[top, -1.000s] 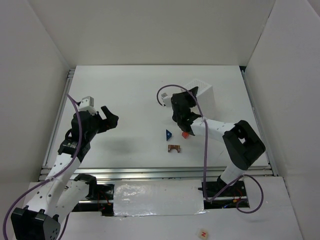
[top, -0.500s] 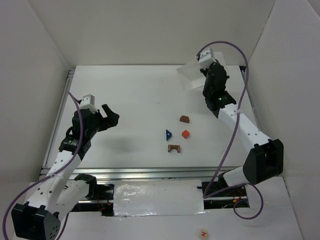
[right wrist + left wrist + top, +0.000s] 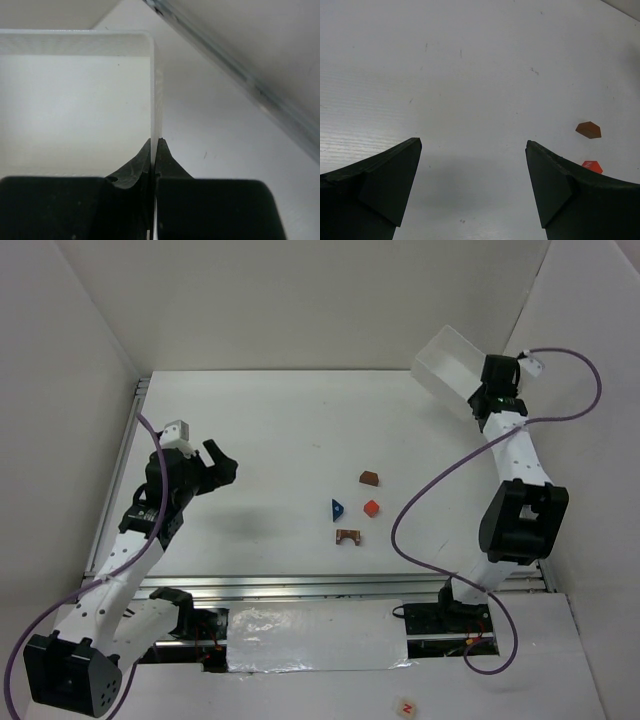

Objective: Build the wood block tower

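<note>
Several tiny blocks lie loose and unstacked mid-table: a brown block (image 3: pixel 369 478), a red cube (image 3: pixel 371 508), a blue triangular wedge (image 3: pixel 338 507) and a brown arch block (image 3: pixel 348 536). The brown block (image 3: pixel 588 129) and red cube (image 3: pixel 590 165) also show at the right of the left wrist view. My left gripper (image 3: pixel 217 464) is open and empty, over the left of the table (image 3: pixel 473 145). My right gripper (image 3: pixel 478 400) is shut on the wall of a white tray (image 3: pixel 447 368), held up at the far right corner; its fingers pinch the thin wall (image 3: pixel 156 120).
White walls enclose the table on three sides. A metal rail (image 3: pixel 300 585) runs along the near edge, another (image 3: pixel 128 445) along the left side. The right arm's purple cable (image 3: pixel 430 490) loops over the table's right part.
My right arm has swung from the blocks in the middle to the far right corner, carrying the white tray with it. The brown block now lies uncovered. The left arm has barely moved.
</note>
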Robot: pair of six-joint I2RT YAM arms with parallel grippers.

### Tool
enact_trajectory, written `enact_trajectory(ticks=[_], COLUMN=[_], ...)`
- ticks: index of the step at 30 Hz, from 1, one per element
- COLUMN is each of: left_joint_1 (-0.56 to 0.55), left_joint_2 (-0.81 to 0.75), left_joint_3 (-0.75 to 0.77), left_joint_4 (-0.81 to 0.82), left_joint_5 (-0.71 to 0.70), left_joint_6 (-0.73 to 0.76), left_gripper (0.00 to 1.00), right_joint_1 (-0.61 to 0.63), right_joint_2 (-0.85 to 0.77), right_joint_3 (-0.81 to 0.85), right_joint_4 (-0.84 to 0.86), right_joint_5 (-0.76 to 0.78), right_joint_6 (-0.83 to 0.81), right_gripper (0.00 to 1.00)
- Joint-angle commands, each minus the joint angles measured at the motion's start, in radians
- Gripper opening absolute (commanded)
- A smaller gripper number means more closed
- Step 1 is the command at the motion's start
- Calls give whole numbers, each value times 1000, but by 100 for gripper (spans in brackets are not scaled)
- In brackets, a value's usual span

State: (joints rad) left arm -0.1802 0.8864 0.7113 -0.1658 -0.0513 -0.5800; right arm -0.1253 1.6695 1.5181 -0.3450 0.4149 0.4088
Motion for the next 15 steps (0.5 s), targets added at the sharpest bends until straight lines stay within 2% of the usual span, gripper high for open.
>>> enact_trajectory(ticks=[1, 3, 6, 11, 15], left_joint_1=[-4, -4, -7, -5, -5], left_joint_2=[-20, -27, -41, -52, -49], left_joint_3=[50, 48, 31, 20, 17], left_joint_4=[11, 6, 20, 19, 12], left_joint_5=[-18, -15, -7, -7, 7], left_joint_6=[2, 2, -11, -20, -23], left_gripper=[99, 99, 99, 99, 99], right_joint_1=[-66, -92, -116, -137, -148], right_joint_2=[-44, -28, -33, -44, -21], right_joint_3=[-76, -85, -148, -255, -276], right_joint_4=[-40, -107, -155, -183, -233], right_joint_5=[-131, -143, -79, -76, -71], right_joint_6=[315, 390, 467, 518, 545], right_gripper=[0, 0, 0, 1, 3])
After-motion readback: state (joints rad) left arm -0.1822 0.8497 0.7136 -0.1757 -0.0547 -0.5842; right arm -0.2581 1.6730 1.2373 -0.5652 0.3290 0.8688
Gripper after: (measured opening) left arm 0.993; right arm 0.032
